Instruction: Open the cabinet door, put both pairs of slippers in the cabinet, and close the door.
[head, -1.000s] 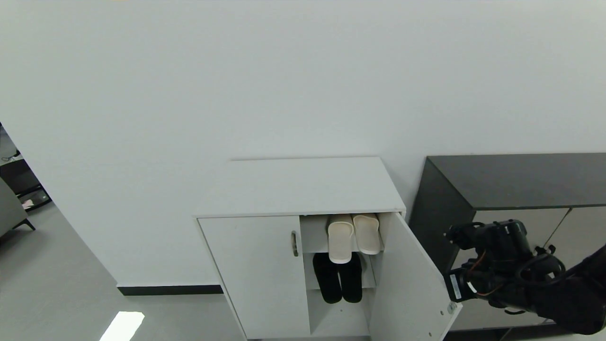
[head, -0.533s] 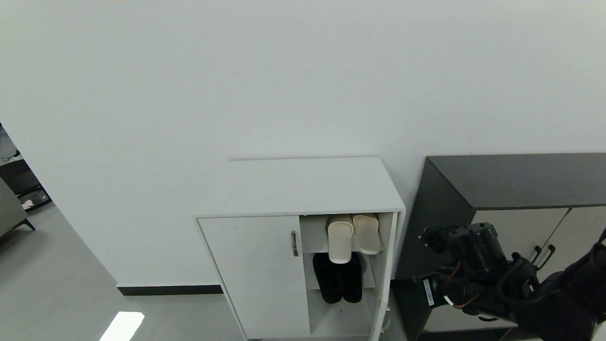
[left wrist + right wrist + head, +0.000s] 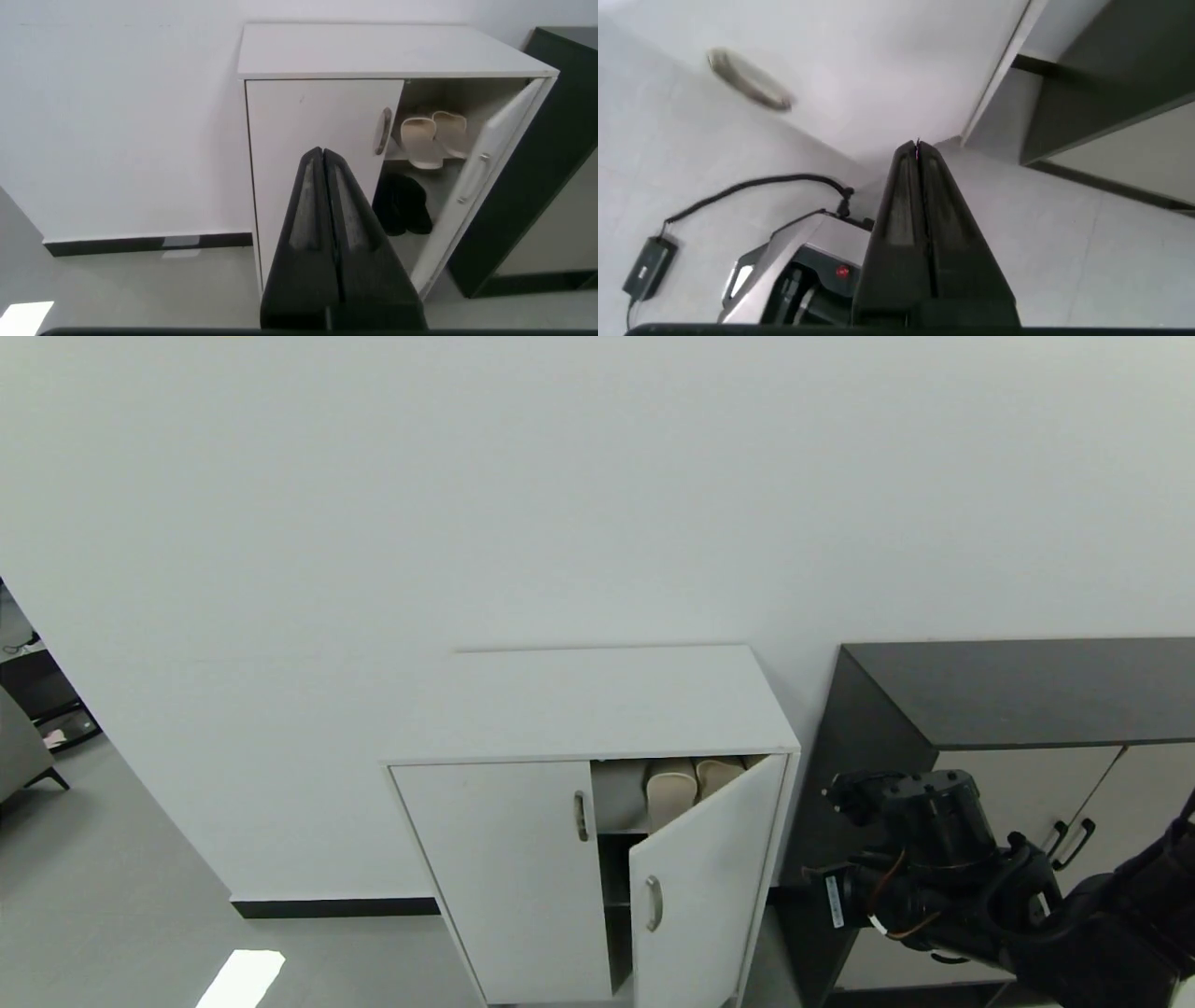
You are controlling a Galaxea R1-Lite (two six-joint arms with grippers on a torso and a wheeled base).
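Left gripper (image 3: pixel 323 154), tips together and empty, faces the cabinet (image 3: pixel 597 705); beige slippers (image 3: pixel 674 786) on upper shelf, black slippers (image 3: pixel 404 203) below; one beige heel overhangs, so the half-shut right door (image 3: pixel 700 887) may jam on it and stay ajar; right gripper (image 3: pixel 917 147), tips together, off to the door's right.
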